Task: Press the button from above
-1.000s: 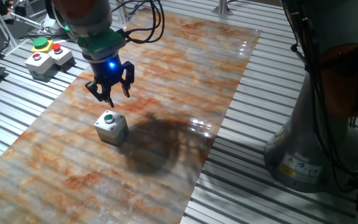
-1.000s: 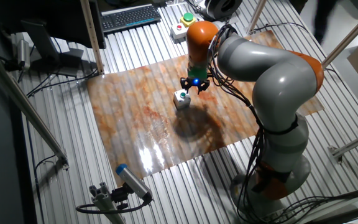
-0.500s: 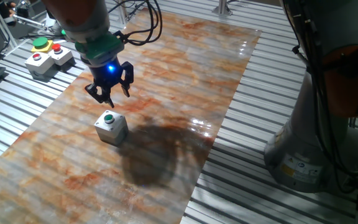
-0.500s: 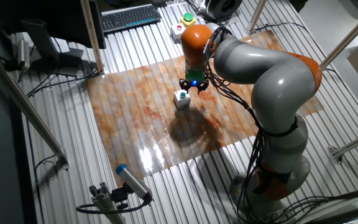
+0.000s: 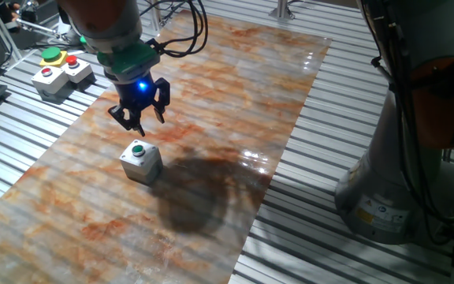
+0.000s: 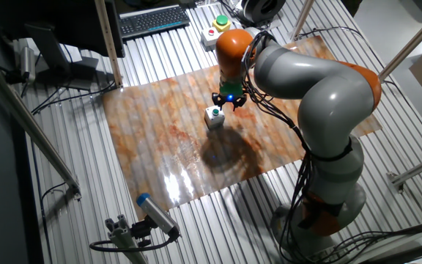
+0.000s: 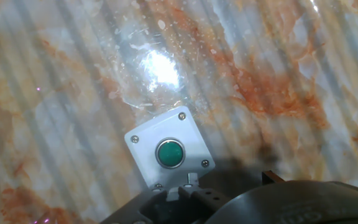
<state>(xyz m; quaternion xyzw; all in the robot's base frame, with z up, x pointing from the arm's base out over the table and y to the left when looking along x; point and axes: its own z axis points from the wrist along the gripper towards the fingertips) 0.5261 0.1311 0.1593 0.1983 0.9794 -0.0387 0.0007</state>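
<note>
A marbled orange and white sheet covers the desk [image 5: 211,118]. Toward the middle of this sheet sits a small grey box [image 5: 141,162] with a round green button [image 5: 138,149] on its top face, four screws at the corners. A dark shadow lies on the sheet just to the right of the box. Above and slightly behind the box hangs the hand [image 5: 138,120], pointing down, with a blue light glowing on its body; its tips are clear of the button, not touching it. Its fingers are apart. In the hand view the button [image 7: 169,154] sits just above the bottom centre, close to the hand's own dark body. Farther back, off the sheet at the left, a group of control boxes [image 5: 60,72] carries red and green buttons.
</note>
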